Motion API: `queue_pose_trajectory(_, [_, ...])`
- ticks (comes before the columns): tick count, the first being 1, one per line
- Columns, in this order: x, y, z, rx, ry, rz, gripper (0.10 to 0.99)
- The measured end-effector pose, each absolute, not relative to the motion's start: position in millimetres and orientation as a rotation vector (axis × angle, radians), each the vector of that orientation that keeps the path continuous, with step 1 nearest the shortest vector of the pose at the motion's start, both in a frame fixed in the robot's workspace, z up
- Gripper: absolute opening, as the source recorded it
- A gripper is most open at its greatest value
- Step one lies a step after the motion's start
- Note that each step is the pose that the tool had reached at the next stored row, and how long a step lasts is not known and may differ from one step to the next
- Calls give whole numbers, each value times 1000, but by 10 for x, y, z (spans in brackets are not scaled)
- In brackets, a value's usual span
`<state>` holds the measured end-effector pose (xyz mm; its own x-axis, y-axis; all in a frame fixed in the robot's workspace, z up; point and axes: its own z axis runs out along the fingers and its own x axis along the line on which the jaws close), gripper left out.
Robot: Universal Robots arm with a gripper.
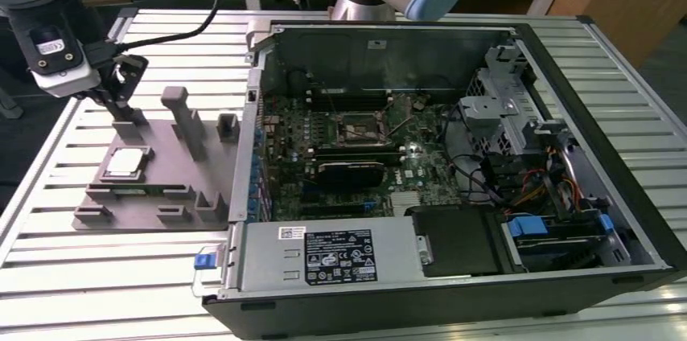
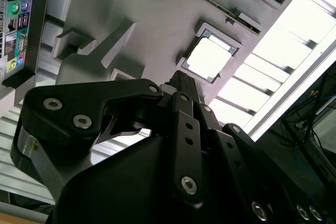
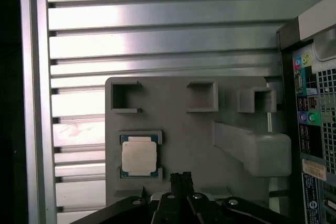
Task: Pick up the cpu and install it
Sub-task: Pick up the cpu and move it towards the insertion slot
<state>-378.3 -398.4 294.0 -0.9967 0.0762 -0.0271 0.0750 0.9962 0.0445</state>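
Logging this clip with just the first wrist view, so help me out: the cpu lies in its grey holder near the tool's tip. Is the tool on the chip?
Observer: No. In the exterior view the tool hangs above the holder, past the far side of the cpu and apart from it. The chip's top is bare.
Reviewer: Is there anywhere to install it?
Observer: Yes. The exterior view shows the computer case lying open. The square socket sits on its motherboard, to the exterior view's right of the holder.
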Motion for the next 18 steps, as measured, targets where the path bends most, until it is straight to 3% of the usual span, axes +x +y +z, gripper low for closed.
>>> queue_pose_trajectory(18, [-3876,-3983,2657,118,3110,68,106])
